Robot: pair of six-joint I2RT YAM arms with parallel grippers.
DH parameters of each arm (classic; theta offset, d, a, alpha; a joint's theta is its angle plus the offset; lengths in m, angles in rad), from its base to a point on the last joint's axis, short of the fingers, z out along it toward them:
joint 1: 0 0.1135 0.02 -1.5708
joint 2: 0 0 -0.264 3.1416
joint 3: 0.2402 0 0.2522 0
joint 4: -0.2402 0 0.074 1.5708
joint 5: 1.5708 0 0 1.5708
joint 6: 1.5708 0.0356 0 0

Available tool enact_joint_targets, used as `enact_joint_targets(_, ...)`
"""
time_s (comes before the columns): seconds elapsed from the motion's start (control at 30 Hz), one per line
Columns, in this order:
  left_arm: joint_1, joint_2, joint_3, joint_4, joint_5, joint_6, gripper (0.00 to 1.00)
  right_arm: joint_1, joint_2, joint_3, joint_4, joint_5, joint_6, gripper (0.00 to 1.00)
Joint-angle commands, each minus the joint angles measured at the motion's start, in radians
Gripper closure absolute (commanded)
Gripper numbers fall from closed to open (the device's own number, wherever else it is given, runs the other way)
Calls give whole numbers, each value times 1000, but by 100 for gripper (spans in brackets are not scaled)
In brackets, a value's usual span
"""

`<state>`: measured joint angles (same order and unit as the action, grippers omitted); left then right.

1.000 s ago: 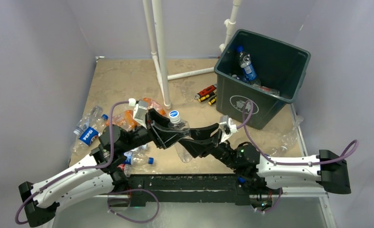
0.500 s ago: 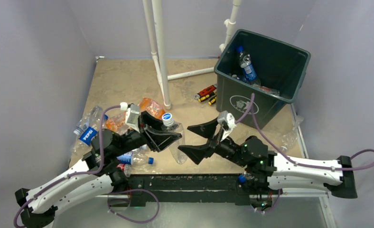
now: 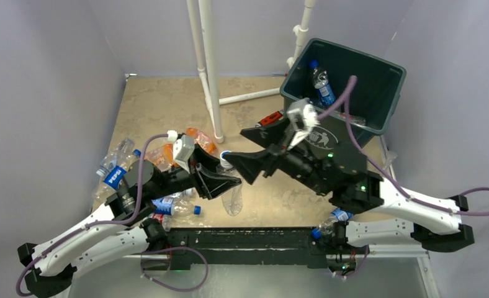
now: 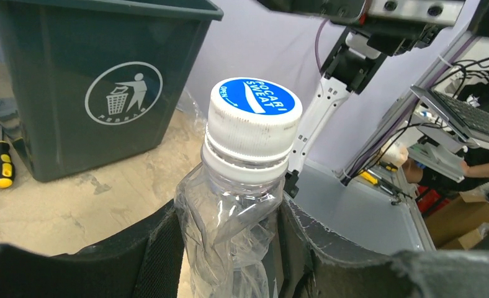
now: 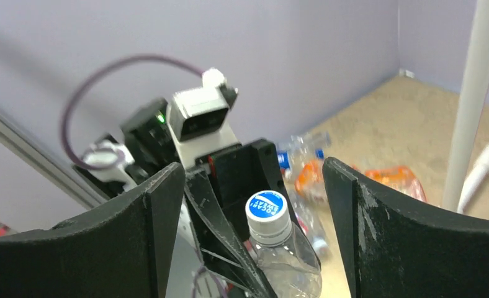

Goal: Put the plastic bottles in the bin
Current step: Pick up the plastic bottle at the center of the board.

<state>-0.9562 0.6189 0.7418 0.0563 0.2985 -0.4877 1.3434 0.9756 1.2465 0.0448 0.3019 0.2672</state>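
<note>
Nearest you, at the table's front, your left gripper (image 3: 226, 174) pinches a clear bottle (image 4: 229, 211) just below the neck, cap uppermost. Its black fingers press into thin, creased plastic under a ribbed white cap (image 4: 255, 105) with a blue printed top. Your right gripper (image 3: 237, 149) hangs just above that cap. Its broad, curved black fingers are spread wide, one to each side, touching nothing.

Left of the held bottle, beside the left arm, crushed bottles lie in a heap. One is a Pepsi bottle (image 3: 115, 176) with a blue label, one an orange bottle (image 3: 198, 138), and blue-capped ones (image 3: 177, 206) lie close to the arm.

Farther out, the table (image 3: 161, 105) is sandy and mottled, and its back-left stretch is your open room. White pipes (image 3: 208, 68) rise from mid-table, one lying across toward the bin. Small red, yellow and black tools (image 3: 268, 119) lie near the bin's near-left corner, partly hidden by your right gripper.

Farthest, at the right rear, stands the bin (image 3: 360, 54). It is smooth dark green-grey plastic, square, with tapered sides, a thick rim and a white trash symbol on its near side. Inside, a blue-labelled bottle (image 3: 321, 84) leans against the left wall and a clear one (image 3: 354, 119) lies against the near wall. Pale lilac walls close in on the left, back and right, tight beside the bin.
</note>
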Motion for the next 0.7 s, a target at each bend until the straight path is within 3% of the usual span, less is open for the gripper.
enact_joint_targets(0.0, -3, 12, 60, -13, 57, 32, 100, 4, 89, 75, -172, -3, -28, 17)
enact_joint_targets(0.33, -3, 4, 61, -17, 45, 41, 100, 4, 125, 124, -275, -20, -10, 27)
enact_joint_targets(0.67, -3, 3, 57, -12, 45, 38, 100, 3, 120, 113, -255, 46, -1, 50)
